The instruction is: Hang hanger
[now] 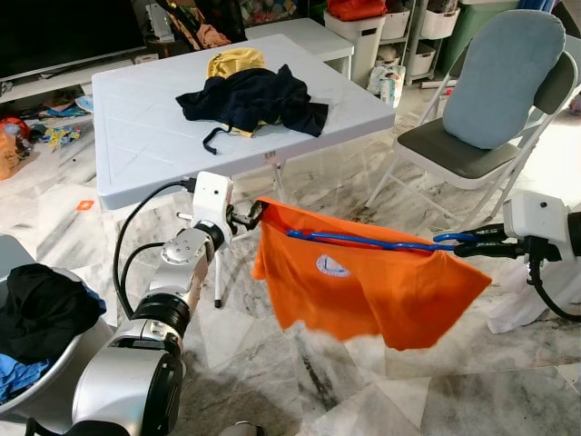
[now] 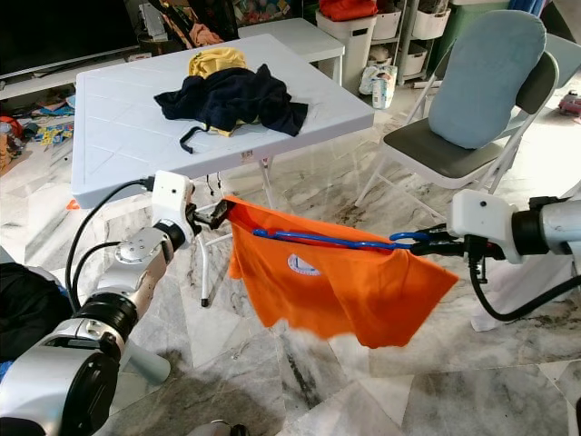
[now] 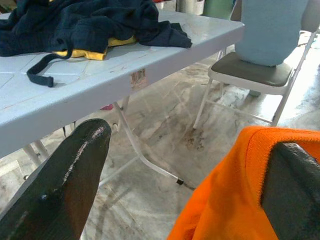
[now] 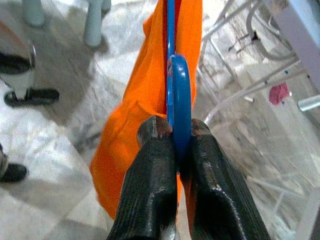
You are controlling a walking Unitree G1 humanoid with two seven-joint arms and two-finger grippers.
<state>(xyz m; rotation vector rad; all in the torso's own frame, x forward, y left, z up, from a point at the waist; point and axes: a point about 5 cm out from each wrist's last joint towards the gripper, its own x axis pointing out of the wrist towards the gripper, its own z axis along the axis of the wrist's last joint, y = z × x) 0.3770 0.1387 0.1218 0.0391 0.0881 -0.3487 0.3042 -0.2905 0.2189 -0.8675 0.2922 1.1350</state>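
setting: marble floor (image 1: pixel 300 381); white folding table (image 1: pixel 145 136) with dark clothes (image 1: pixel 250 98); folding chair (image 1: pixel 481 136).
head views: blue hanger (image 1: pixel 363 242) inside orange shirt (image 1: pixel 363 291), long axis level, hook toward right gripper (image 1: pixel 463 243).
left wrist view: left gripper (image 3: pixel 185 175) fingers parted, one against the collar.
right wrist view: fingers clamped on hanger hook.
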